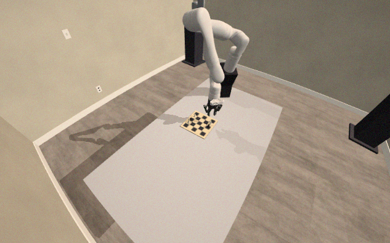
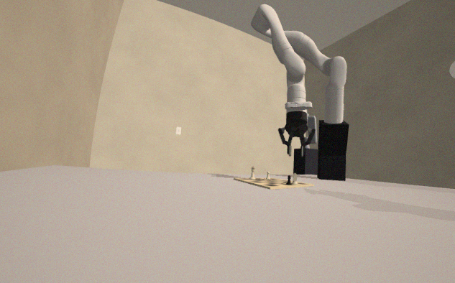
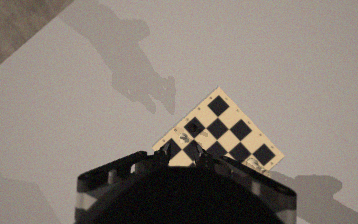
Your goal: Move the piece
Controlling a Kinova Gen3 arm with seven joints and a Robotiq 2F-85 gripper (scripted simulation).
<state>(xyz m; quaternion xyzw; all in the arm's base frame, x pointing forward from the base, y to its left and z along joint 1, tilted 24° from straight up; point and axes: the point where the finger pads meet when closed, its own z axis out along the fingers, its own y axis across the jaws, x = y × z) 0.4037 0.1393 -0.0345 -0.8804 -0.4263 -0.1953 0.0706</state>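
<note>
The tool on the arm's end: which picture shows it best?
The exterior view: the tool hangs in profile above the chessboard, fingers part-closed, nothing between them. From the top it is small; the wrist view catches only its dark body.
</note>
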